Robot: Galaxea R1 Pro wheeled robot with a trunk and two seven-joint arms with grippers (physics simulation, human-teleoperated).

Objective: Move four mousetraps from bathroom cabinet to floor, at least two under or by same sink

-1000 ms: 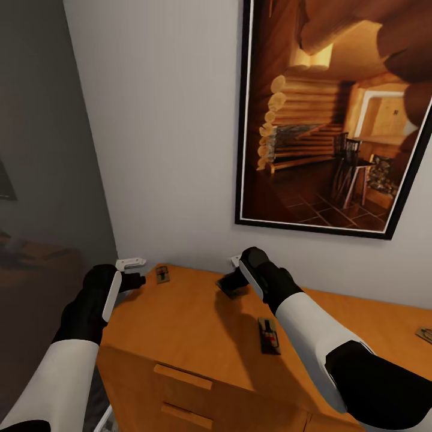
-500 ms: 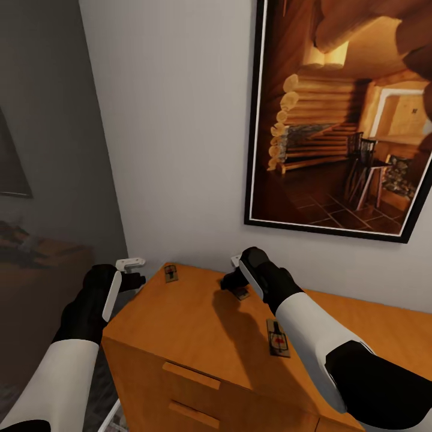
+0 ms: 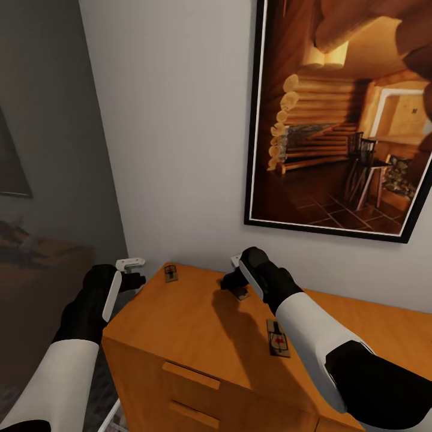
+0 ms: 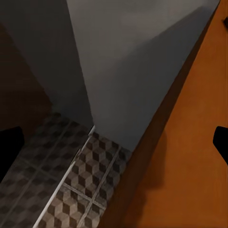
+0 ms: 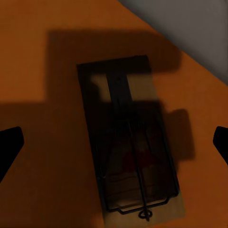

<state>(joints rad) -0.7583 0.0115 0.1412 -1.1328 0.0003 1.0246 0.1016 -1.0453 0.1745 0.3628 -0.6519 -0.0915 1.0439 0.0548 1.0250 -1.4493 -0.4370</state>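
The orange-brown cabinet point(image 3: 180, 318) stands against the white wall with four mousetraps on its top, three of them in view now. One mousetrap point(image 3: 172, 273) lies at the far left corner, another point(image 3: 278, 339) beside my right forearm. The third mousetrap point(image 3: 242, 294) lies directly below my right gripper point(image 3: 231, 282). In the right wrist view that mousetrap point(image 5: 128, 152) sits between the wide-apart fingertips point(image 5: 9, 147) of the open right gripper point(image 5: 114, 142), in shadow. My left gripper point(image 3: 133, 271) hovers open just past the cabinet's left edge. Its wrist view looks down the cabinet side point(image 4: 190, 180) to the cube-patterned bathroom floor point(image 4: 71, 190).
A large framed picture point(image 3: 348, 120) of a log cabin interior hangs on the wall above the cabinet. Drawer handles point(image 3: 186, 375) show on the cabinet front. A dark reflective glass panel to the left mirrors the cabinet and the room.
Between one second and half a second ago the whole view shifted as the camera moved. Since then nothing has visibly changed; both arms hold their poses.
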